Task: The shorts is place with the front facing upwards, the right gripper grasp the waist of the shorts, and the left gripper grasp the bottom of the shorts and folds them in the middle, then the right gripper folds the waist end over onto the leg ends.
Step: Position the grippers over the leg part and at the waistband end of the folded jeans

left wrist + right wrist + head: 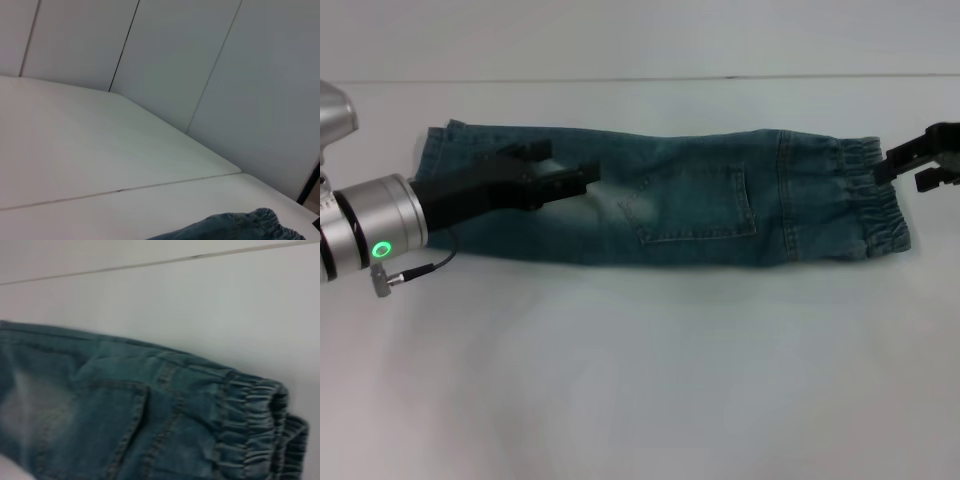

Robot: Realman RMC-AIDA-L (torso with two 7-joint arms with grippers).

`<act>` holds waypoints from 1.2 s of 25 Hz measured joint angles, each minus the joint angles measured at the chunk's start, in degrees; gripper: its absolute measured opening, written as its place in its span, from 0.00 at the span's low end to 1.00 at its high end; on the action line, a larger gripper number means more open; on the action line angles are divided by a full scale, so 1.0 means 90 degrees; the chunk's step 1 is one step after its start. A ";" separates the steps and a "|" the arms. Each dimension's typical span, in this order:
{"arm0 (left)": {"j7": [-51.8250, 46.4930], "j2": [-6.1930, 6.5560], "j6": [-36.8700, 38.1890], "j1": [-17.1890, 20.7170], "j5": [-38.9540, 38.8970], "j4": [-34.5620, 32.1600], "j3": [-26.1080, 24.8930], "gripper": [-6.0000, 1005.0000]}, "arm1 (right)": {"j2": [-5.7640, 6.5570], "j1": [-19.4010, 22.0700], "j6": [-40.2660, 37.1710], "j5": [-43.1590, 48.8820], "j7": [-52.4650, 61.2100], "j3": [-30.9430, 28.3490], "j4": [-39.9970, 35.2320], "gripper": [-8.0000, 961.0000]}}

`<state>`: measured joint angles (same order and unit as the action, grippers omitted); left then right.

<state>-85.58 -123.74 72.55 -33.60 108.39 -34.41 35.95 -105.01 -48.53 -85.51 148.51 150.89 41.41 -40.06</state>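
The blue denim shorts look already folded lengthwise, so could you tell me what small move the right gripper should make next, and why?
Probably a short advance of the black right gripper onto the ruffled elastic waistband. Its jaws look open just beyond that end, gripping nothing, while the blue denim shorts lie as one long strip on the white table. The black left gripper sits over the straight-hemmed leg ends.

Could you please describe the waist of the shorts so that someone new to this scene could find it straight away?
Look at the white table and the long strip of blue denim shorts lying across it. Follow the denim toward the robot's right, where the right gripper hovers at its edge. The waist is the gathered, ruffled elastic band there, unlike the flat denim and the stitched pocket beside it.
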 joint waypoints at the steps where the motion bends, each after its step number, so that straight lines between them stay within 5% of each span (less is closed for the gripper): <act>1: 0.0000 0.0000 0.0000 0.0000 0.0000 0.0000 0.0000 0.93 | -0.0011 -0.0008 0.0137 0.0024 -0.0003 0.0050 0.0081 0.82; 17: 0.0105 -0.0020 -0.0089 -0.0011 -0.0082 0.0238 -0.0005 0.93 | -0.0433 -0.0069 0.1495 0.0052 -0.0311 0.0602 0.0496 0.74; 30: 0.0106 -0.0021 -0.0158 -0.0009 -0.0082 0.0387 -0.0013 0.93 | -0.0580 -0.0147 0.1991 0.0049 -0.0380 0.1004 0.0727 0.65</act>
<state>-84.63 -123.93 71.13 -33.68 107.65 -30.93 35.84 -110.23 -49.85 -67.59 148.95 147.47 50.45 -33.52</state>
